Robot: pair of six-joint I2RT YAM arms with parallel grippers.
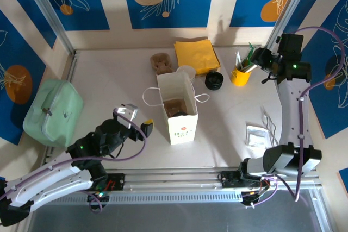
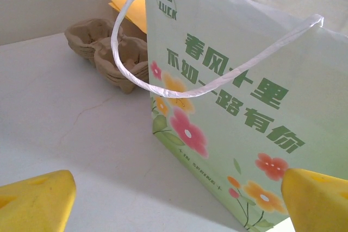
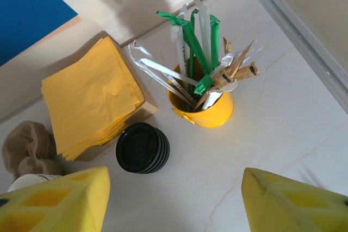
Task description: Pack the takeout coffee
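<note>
A white paper bag (image 1: 181,126) with a flower print stands open in the middle of the table; something brown (image 1: 175,107) lies inside it. The takeout coffee is in view inside the bag. My left gripper (image 1: 140,120) hangs open just left of the bag, its yellow pads (image 2: 35,202) spread wide, and the bag's printed side (image 2: 244,107) fills the space ahead. My right gripper (image 1: 260,57) is open and empty at the back right, high over the table. Below it in the right wrist view are a pile of black lids (image 3: 142,148) and a yellow pot (image 3: 202,110).
Yellow napkins (image 1: 197,55) lie at the back, with pulp cup trays (image 1: 161,62) and a stack of lidless cups (image 1: 186,72) to their left. The yellow pot (image 1: 240,74) holds straws and stirrers. A green pouch (image 1: 53,112) sits far left; white packets (image 1: 256,135) lie right.
</note>
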